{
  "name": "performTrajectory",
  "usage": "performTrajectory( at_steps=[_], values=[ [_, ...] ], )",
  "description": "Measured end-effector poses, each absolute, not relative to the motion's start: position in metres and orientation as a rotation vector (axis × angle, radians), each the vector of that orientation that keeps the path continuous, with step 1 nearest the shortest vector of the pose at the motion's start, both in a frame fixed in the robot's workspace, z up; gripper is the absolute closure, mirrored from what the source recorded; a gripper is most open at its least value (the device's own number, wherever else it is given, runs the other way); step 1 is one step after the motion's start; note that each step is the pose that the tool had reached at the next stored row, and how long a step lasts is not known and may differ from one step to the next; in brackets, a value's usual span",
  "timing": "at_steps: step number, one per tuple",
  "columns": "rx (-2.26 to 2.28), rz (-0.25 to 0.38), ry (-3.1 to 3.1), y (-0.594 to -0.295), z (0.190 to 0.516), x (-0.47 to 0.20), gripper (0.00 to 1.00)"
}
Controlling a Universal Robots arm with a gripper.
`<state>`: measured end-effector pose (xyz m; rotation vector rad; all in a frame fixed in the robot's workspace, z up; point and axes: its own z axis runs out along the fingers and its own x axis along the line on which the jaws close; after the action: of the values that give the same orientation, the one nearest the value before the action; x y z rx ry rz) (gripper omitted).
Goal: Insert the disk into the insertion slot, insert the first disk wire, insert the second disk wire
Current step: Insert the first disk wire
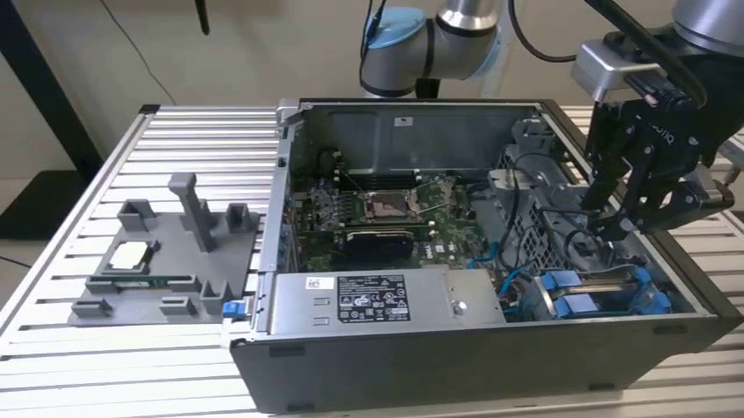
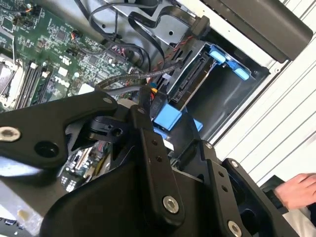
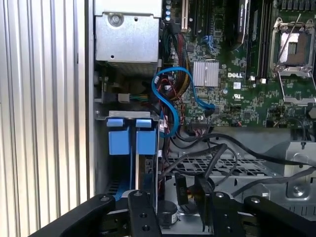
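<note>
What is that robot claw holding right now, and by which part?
It cannot be told: the gripper hangs among the black wires inside the computer case, its own body hiding any grip.

A black label (image 1: 372, 299) with rows of white print and marks lies on top of the silver power-supply box (image 1: 448, 287) in the exterior view. A small white barcode sticker (image 1: 316, 282) sits just beside it toward the exterior view's left, and another white sticker (image 1: 403, 121) is on the far inner wall of the case (image 1: 465, 131); their lettering is too small to make out. In the first wrist view the motherboard (image 3: 256, 98) carries a white printed brand word (image 3: 237, 75) beside the finned heat sink (image 3: 206, 74), small white stickers (image 3: 237, 89) next to it and fine white component markings, too small to read
</note>
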<state>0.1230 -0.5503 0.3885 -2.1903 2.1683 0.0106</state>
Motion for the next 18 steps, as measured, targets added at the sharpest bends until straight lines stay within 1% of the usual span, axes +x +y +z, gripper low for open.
performTrajectory(
  at_steps=[1, 2, 6, 7, 8, 9, 12, 14, 15, 18],
  values=[
    [-2.19, 0.012, 2.168, -0.5502, 0.3885, 0.123, 0.55],
    [-2.189, 0.013, 2.167, -0.5502, 0.3886, 0.123, 0.63],
    [-2.187, 0.015, 2.165, -0.5502, 0.3882, 0.123, 0.63],
    [-2.186, 0.016, 2.164, -0.5502, 0.3882, 0.123, 0.65],
    [-2.186, 0.017, 2.164, -0.5502, 0.3881, 0.123, 0.65],
    [-2.185, 0.018, 2.163, -0.5502, 0.3881, 0.123, 0.72],
    [-2.184, 0.021, 2.162, -0.5502, 0.3879, 0.123, 0.72],
    [-2.184, 0.021, 2.162, -0.5502, 0.3875, 0.123, 0.74],
    [-2.183, 0.021, 2.162, -0.5502, 0.3872, 0.123, 0.81],
    [-2.183, 0.02, 2.162, -0.5502, 0.3865, 0.123, 0.81]
  ],
)
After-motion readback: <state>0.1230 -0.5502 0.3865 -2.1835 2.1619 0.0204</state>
